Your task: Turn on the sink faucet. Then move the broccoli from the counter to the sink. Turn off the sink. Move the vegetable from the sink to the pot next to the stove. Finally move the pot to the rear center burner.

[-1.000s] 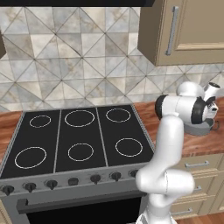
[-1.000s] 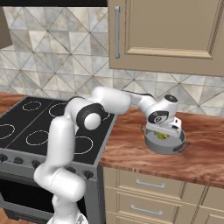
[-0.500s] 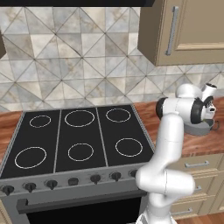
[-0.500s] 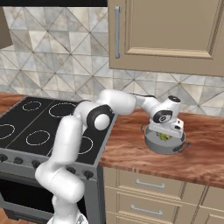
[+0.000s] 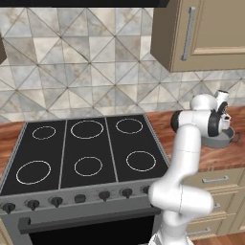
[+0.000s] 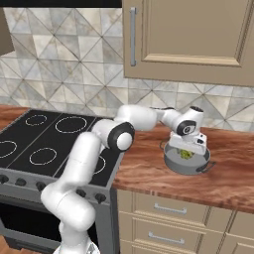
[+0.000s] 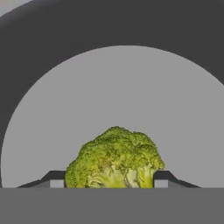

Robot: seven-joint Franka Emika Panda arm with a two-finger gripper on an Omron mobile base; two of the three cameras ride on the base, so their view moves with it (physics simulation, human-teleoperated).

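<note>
The pot (image 6: 187, 161) is a shallow, round, grey metal vessel with a small dark handle at each side, standing on the reddish wood-grain counter (image 6: 149, 171) just right of the stove (image 6: 44, 144). Inside it sits 1 head of broccoli (image 7: 114, 159), bumpy and yellow-green on top with paler stalks beneath; in the right base view it shows as a small green lump (image 6: 186, 154) low in the pot. From the hand view the pot's floor is a smooth, pale grey disc ringed by a darker wall (image 7: 52, 35). The gripper (image 7: 109, 179) points down into the pot, and its 2 dark fingertips (image 7: 54, 177) stand on either side of the broccoli, close against its flanks; the jaws are closed on the vegetable at about its own width. The stove top is flat black glass marked with 6 white burner rings in 2 rows of 3, and a row of dark knobs (image 5: 79, 198) runs along its front. A tiled wall (image 5: 81, 62) of beige triangular stone pieces rises behind.
</note>
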